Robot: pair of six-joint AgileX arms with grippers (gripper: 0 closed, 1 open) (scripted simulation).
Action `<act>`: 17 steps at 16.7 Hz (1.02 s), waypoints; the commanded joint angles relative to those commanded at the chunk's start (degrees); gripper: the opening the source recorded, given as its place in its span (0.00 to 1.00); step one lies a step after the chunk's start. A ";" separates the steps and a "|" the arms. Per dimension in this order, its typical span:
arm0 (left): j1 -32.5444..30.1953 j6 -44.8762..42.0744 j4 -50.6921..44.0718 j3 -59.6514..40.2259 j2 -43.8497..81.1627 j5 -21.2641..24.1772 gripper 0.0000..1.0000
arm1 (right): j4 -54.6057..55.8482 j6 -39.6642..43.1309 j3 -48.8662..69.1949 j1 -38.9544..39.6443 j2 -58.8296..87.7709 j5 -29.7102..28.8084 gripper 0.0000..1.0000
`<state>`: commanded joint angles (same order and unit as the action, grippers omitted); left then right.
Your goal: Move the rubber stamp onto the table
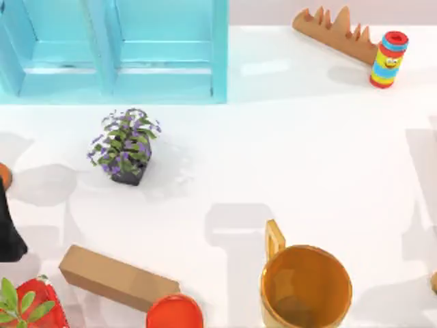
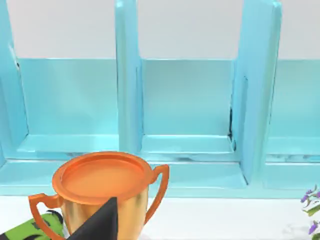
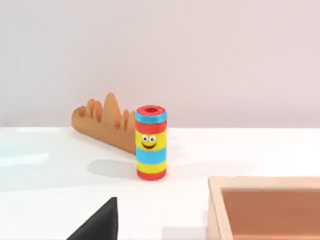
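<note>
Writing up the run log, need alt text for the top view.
Glossy white table seen from above, with a light blue cabinet at the back left and a small potted plant with purple flowers before it. A translucent orange mug stands near the front; a striped red-yellow-blue cylinder with a face and a jagged tan wooden piece sit back right.

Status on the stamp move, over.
Left gripper at table's left edge, orange cup before it, blue cabinet beyond. Right gripper faces striped cylinder, wooden tray close by. Rubber stamp position unconfirmed.

White table [image 1: 307, 150], potted plant [image 1: 125, 145], orange mug [image 1: 305, 287], striped cylinder [image 1: 388, 59], blue cabinet [image 1: 113, 51]
</note>
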<state>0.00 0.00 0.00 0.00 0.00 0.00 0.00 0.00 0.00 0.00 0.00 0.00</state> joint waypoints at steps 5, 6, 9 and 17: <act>0.00 0.00 0.00 0.00 0.00 0.00 1.00 | -3.32 1.37 3.53 -1.41 3.70 0.01 1.00; 0.00 0.00 0.00 0.00 0.00 0.00 1.00 | -5.38 2.23 5.75 -2.28 6.15 0.02 1.00; 0.00 0.00 0.00 0.00 0.00 0.00 1.00 | -13.70 5.68 14.84 -5.78 16.97 0.05 1.00; 0.00 0.00 0.00 0.00 0.00 0.00 1.00 | -43.47 17.99 47.28 -18.39 58.97 0.12 1.00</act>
<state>0.00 0.00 0.00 0.00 0.00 0.00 -43.47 17.99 47.28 -18.39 58.97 0.12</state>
